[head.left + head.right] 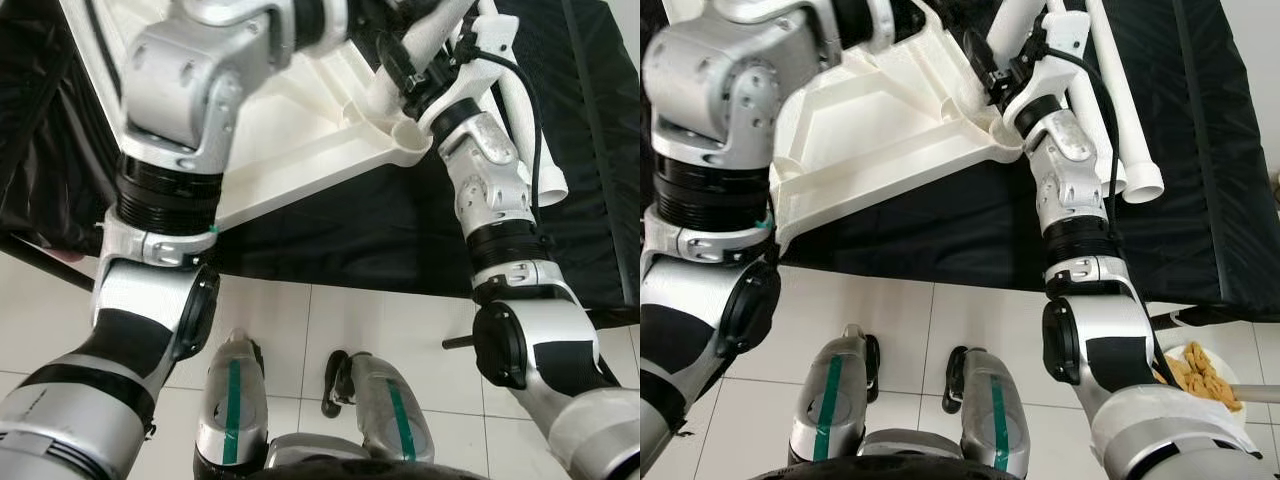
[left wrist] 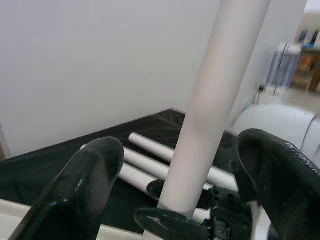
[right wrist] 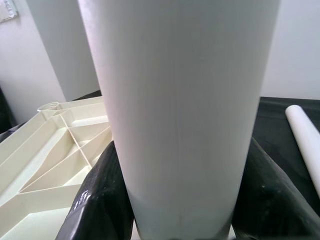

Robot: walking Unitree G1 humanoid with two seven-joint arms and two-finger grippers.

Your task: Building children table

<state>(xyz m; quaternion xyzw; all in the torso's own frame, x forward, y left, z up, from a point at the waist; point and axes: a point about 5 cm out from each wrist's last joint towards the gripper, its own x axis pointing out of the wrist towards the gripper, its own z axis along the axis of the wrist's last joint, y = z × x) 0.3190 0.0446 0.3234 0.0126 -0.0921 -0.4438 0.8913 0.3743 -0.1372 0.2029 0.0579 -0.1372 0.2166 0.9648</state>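
Right wrist view: right gripper (image 3: 175,200) pinching a white leg (image 3: 175,100), step is seating it in the tabletop (image 1: 880,130).
Tabletop lies underside up on the black cloth (image 1: 1200,200); leg stands at its corner socket (image 1: 410,133). Left gripper (image 2: 175,185) spread around the leg, not touching. Next: press straight down. Spare legs (image 1: 1120,110) beside. Bucket (image 1: 1200,375) holds a mop head.
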